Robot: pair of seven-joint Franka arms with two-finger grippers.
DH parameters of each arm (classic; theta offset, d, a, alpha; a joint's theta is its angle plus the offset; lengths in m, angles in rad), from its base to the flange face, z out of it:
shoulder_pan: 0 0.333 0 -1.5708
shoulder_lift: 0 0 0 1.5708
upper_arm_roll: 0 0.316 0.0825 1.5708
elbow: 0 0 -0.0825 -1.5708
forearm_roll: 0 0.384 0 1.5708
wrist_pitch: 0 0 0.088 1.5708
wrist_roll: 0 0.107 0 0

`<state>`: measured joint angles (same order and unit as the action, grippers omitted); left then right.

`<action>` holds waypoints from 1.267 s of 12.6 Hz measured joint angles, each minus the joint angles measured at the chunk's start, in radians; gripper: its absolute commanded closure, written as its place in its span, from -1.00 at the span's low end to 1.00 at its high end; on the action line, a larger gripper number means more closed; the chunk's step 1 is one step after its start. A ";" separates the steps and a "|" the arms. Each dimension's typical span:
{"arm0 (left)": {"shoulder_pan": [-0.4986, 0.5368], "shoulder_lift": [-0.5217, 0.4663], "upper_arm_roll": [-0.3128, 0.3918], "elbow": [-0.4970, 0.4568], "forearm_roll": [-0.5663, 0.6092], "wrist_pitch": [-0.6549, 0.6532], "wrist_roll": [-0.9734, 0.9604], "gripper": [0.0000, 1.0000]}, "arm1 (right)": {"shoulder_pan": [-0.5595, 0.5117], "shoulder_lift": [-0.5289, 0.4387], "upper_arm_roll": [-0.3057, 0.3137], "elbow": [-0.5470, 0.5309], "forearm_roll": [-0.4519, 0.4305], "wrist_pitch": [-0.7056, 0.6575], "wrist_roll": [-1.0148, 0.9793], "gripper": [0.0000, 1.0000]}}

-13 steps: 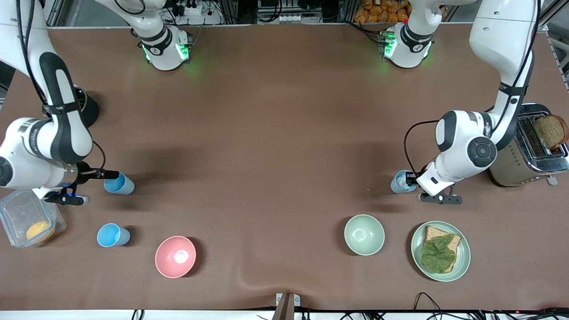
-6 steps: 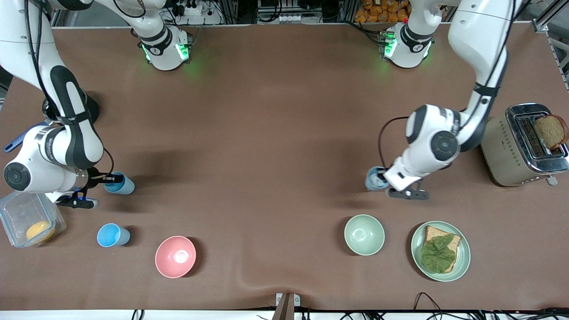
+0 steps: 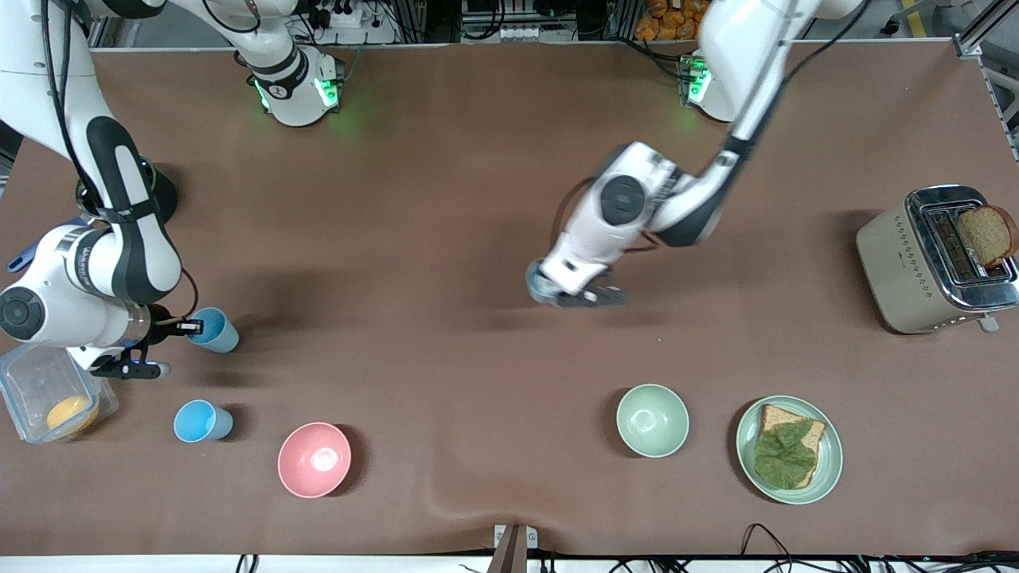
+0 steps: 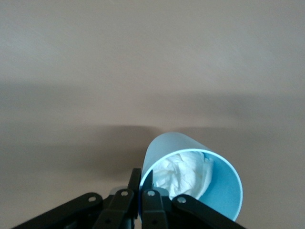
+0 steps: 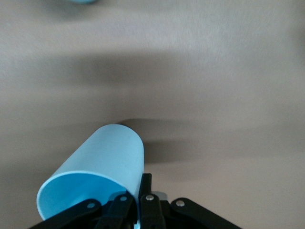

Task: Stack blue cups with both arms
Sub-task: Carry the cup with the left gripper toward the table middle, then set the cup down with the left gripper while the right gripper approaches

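My left gripper point(image 3: 548, 288) is shut on the rim of the paler grey-blue cup point(image 3: 534, 288) and carries it in the air over the middle of the table. In the left wrist view my gripper point(image 4: 141, 183) pinches the cup's wall, and the cup point(image 4: 209, 191) holds crumpled white paper point(image 4: 183, 172). My right gripper point(image 3: 191, 326) is shut on the rim of a sky-blue cup point(image 3: 216, 331), low at the right arm's end of the table. In the right wrist view my gripper point(image 5: 143, 188) clamps that empty cup point(image 5: 102, 157). Another sky-blue cup point(image 3: 203, 420) stands nearer the front camera.
A pink bowl point(image 3: 314, 460), a green bowl point(image 3: 652, 420) and a green plate point(image 3: 828, 469) with bread and lettuce lie near the front edge. A toaster point(image 3: 899, 263) with bread stands at the left arm's end. A clear container point(image 3: 32, 382) and a black saucepan point(image 3: 159, 195) are beside my right arm.
My left arm has swung the grey-blue cup from beside the toaster toward the middle of the table. My right arm has shifted slightly; its cup has hardly moved.
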<state>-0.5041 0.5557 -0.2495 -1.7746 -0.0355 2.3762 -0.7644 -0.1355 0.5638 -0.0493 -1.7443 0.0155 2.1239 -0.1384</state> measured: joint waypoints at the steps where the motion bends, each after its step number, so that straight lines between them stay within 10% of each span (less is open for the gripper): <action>1: -0.043 0.031 0.002 0.028 0.000 0.001 -0.049 1.00 | 0.001 -0.006 0.002 0.017 0.001 -0.028 -0.001 1.00; 3: -0.109 0.084 0.008 0.070 0.030 0.005 -0.142 0.78 | 0.002 -0.019 0.007 0.091 0.010 -0.164 -0.001 1.00; 5: -0.142 0.119 0.011 0.098 0.089 0.017 -0.245 -0.99 | 0.007 -0.032 0.018 0.185 0.077 -0.319 -0.001 1.00; 11: -0.124 0.078 0.026 0.160 0.101 0.010 -0.354 -1.00 | 0.249 -0.050 0.045 0.248 0.160 -0.445 0.130 1.00; 16: -0.036 -0.235 0.033 0.184 0.104 -0.298 -0.441 -1.00 | 0.579 -0.061 0.048 0.238 0.225 -0.389 0.534 1.00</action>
<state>-0.5401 0.3209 -0.2162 -1.5909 0.0686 2.0781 -1.2058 0.4431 0.5031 -0.0012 -1.5061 0.2403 1.7350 0.3954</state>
